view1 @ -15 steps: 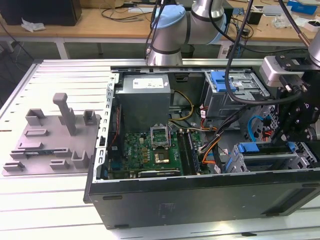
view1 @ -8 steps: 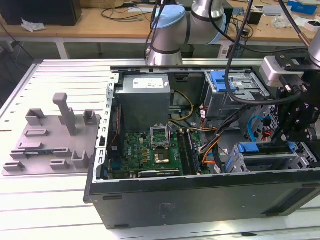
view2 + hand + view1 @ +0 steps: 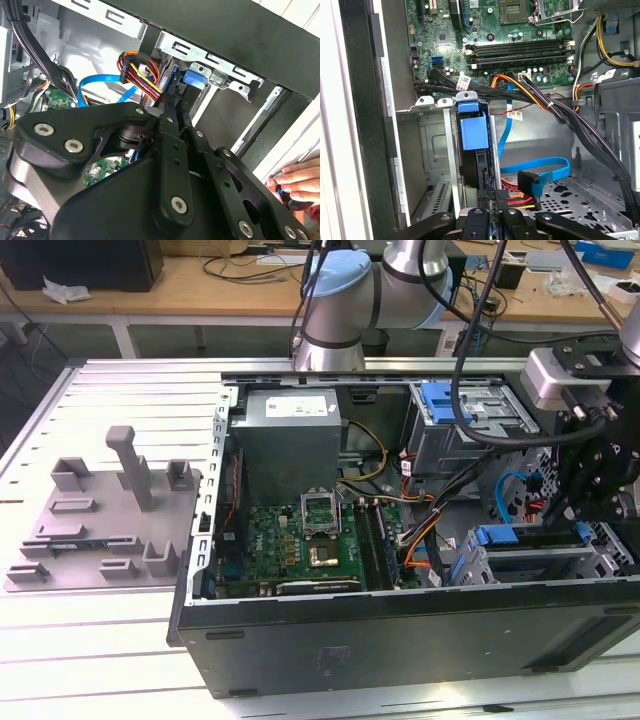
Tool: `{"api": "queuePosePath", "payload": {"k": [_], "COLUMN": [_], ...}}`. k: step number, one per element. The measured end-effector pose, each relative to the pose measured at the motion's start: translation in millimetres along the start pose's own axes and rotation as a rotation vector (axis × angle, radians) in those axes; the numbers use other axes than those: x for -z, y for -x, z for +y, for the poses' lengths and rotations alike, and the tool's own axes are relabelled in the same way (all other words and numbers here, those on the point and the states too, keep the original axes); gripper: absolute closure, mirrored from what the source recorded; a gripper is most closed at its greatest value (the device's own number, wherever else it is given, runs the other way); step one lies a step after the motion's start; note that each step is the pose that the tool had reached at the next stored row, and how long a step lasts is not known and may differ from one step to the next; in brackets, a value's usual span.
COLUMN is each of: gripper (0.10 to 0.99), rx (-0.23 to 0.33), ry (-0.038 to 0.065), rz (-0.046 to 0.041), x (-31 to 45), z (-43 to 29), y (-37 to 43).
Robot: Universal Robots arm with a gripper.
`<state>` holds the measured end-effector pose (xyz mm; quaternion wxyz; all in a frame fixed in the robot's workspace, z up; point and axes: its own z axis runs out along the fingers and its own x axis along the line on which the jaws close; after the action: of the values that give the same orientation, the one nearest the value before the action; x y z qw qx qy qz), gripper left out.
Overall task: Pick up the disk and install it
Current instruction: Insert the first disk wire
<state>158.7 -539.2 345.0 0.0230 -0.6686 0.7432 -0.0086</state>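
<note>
The disk [image 3: 472,132] stands on edge in a slot of the metal drive cage [image 3: 432,150], its blue carrier tab at the far end and its dark body running back toward me. In the exterior view the disk [image 3: 495,535] sits low in the cage at the open computer case's right end. My gripper [image 3: 495,200] is at the disk's near end, fingers close together and shut. In the second wrist view the two fingers [image 3: 170,130] point at the disk's blue tab [image 3: 192,80]. Whether they pinch the disk cannot be made out.
Red, yellow and black power wires [image 3: 517,200] and a blue data cable [image 3: 540,167] lie right beside the fingers. The motherboard [image 3: 300,540] covers only part of the case floor. A grey fixture plate [image 3: 100,530] lies outside the case. A person's hand [image 3: 295,182] holds a dark object away from the case.
</note>
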Motion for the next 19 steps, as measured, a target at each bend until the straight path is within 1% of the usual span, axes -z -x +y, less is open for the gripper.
{"api": "queuePosePath", "payload": {"k": [11,19], "gripper": [0.918,0.918], "rx": [0.0,0.0], "ry": [0.0,0.0], "rz": [0.0003,0.0003], "x": [0.0,-1.7], "z": [0.0,0.0], "y": [0.0,-0.4]}}
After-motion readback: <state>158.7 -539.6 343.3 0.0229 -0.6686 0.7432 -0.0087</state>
